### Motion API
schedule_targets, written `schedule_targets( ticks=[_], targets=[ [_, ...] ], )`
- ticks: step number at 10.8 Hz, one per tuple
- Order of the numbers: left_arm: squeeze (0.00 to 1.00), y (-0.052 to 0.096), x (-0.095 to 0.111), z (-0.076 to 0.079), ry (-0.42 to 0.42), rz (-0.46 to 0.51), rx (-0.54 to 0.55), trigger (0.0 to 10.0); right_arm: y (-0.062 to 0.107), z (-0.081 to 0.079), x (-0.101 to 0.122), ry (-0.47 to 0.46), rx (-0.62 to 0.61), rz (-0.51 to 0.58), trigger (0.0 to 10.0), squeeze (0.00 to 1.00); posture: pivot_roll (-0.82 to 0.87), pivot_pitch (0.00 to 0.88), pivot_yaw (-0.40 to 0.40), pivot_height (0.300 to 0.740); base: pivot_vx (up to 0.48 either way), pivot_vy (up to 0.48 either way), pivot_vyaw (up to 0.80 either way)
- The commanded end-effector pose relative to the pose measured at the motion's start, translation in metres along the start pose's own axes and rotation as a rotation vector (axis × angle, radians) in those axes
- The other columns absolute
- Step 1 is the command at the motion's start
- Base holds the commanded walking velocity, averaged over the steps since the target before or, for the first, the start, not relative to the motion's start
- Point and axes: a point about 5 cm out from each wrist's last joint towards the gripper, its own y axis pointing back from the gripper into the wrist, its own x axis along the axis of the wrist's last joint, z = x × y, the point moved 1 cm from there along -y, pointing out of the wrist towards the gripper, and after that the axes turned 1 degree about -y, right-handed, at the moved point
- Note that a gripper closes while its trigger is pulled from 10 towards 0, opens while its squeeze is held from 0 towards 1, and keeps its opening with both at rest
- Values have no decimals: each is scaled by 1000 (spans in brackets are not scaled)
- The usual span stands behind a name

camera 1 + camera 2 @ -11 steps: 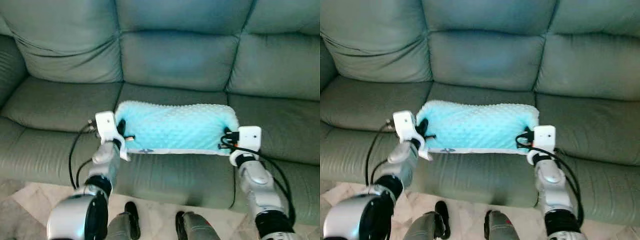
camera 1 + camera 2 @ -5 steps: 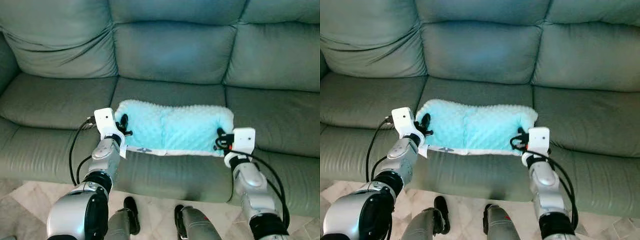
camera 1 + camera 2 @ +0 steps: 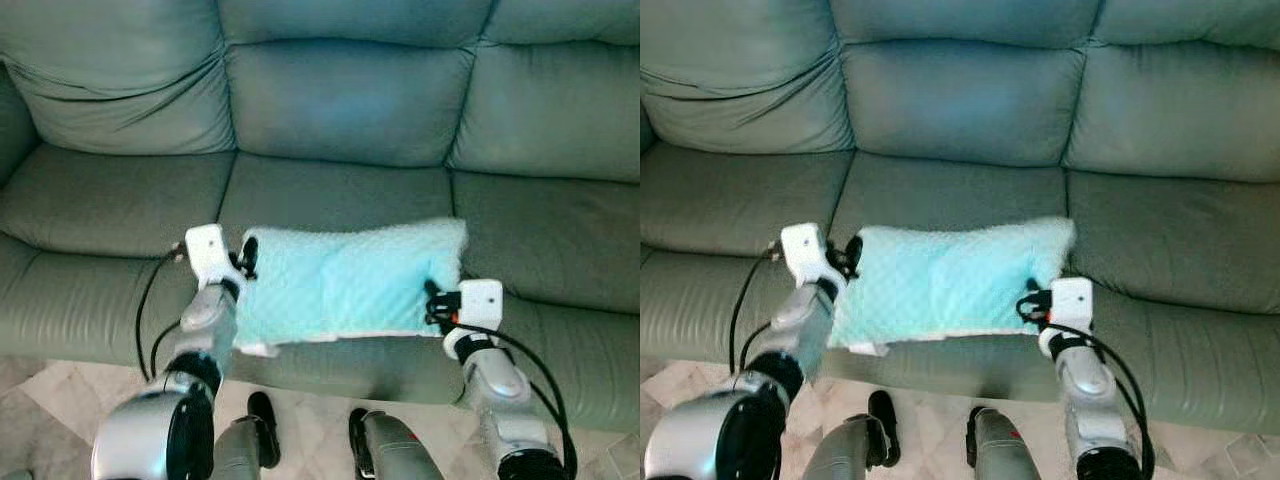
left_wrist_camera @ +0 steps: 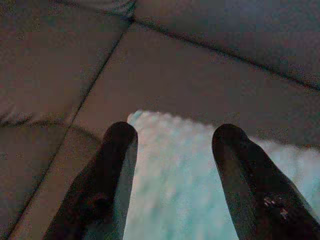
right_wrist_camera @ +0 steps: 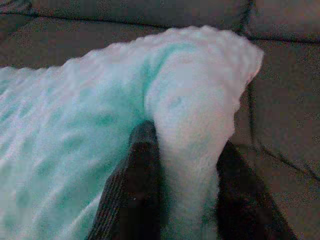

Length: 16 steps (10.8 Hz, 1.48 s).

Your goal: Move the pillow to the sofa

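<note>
A: The pillow (image 3: pixel 345 282) lies on the sofa (image 3: pixel 330 110) middle seat, overhanging its front edge. The right claw (image 5: pixel 182 187) pinches one corner; the left claw (image 4: pixel 170 150) is spread, holding nothing.

B: Risk: pulling back with that corner pinched drags the pillow off onto the floor.

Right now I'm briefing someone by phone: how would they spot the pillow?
Find the grey-green sofa. On its middle seat cushion, at the front edge, lies the pillow, between the robot's left gripper and right gripper. It alone is pale turquoise and nubbly.
</note>
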Motion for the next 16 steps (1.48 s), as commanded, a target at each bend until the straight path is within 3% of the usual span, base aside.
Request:
schedule_targets(
  ticks=[1, 4, 6, 8, 11, 13, 16],
  targets=[
    [1000, 8, -16, -7, -9, -45, 10, 10000, 5, -3, -5, -8, 11, -8, 10000, 1000, -257, 358, 38, 740, 0, 0, 0],
    [1000, 14, -28, -11, -7, -69, 16, 10000, 9, -6, -10, -7, 40, -32, 10000, 1000, -257, 347, 35, 740, 0, 0, 0],
    [1000, 20, -36, -17, 17, -84, 16, 10000, 23, -8, -22, 28, 100, -118, 10000, 1000, -254, 330, 38, 740, 0, 0, 0],
    [1000, 26, -44, -20, 47, -99, -5, 10000, 29, 6, -36, 91, 61, -222, 10000, 1000, -240, 287, 47, 740, 0, 0, 0],
    [1000, 31, -47, -25, 18, -107, -39, 10000, 21, 14, -36, 131, -4, -272, 10000, 1000, -217, 195, 60, 740, 0, 0, 0],
    [1000, 32, -47, -31, 12, -118, -33, 10000, 14, 30, -21, 136, -113, -200, 10000, 1000, -203, 139, 67, 740, 0, 0, 0],
    [1000, 29, -40, -23, 17, -91, -81, 10000, 8, 20, 5, 122, -88, -13, 10000, 1000, -205, 63, 70, 740, 0, 0, 0]
  ],
)
